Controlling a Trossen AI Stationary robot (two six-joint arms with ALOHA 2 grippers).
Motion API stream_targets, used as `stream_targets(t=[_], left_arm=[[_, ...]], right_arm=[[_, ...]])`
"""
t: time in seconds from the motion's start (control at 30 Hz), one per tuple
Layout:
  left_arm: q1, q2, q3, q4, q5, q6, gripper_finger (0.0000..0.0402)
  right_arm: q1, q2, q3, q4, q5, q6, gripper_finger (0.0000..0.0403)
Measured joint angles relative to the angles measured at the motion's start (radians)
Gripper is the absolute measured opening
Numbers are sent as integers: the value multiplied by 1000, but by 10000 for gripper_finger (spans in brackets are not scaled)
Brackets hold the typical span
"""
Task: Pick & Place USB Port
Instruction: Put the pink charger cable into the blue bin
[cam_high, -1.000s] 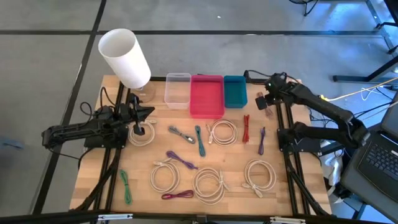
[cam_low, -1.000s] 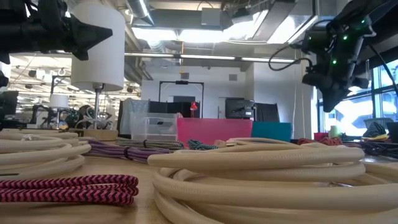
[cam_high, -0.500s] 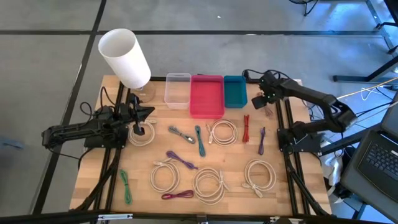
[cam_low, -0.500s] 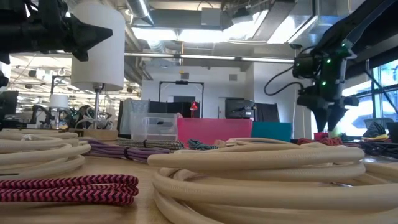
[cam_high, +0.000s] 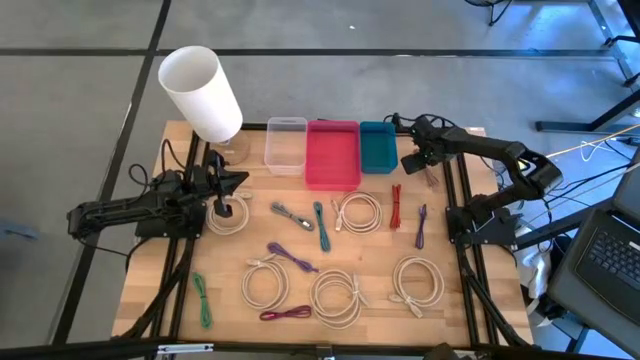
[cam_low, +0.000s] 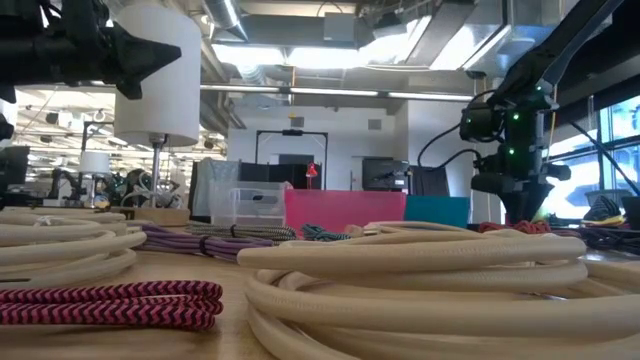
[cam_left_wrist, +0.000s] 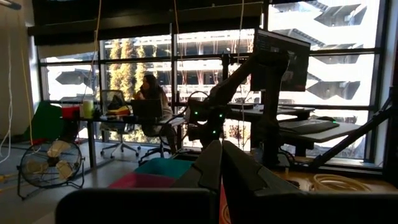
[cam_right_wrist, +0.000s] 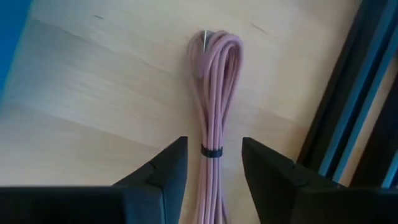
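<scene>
A pink USB cable (cam_right_wrist: 214, 93), coiled into a long bundle and tied with a dark band (cam_right_wrist: 211, 151), lies flat on the wood at the table's far right, beside the teal bin (cam_high: 378, 146). My right gripper (cam_right_wrist: 211, 171) points steeply down over it. It is open, with one finger on each side of the bundle near the band. It also shows in the high view (cam_high: 413, 163) and the low view (cam_low: 520, 205). My left gripper (cam_high: 230, 186) waits shut at the table's left, pointing level across the table (cam_left_wrist: 221, 163).
A clear bin (cam_high: 286, 143), a pink bin (cam_high: 332, 152) and the teal bin stand in a row at the far edge. A white cylinder (cam_high: 200, 92) stands at the far left. Several coiled cables, cream (cam_high: 358, 212), red (cam_high: 396, 205) and purple (cam_high: 421, 226), lie over the table. A black frame rail (cam_right_wrist: 348, 93) runs beside the pink cable.
My right gripper has come down toward the table at its far right, moving a little toward the teal bin and tipping steeper, until it stands low over the pink cable. The left arm has kept still.
</scene>
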Motion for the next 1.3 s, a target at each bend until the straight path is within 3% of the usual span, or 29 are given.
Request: stream_targets(t=[1.3], left_arm=[[-1, 0, 0, -8, 80, -33, 4]], right_arm=[[68, 14, -61, 2, 60, 147, 139]])
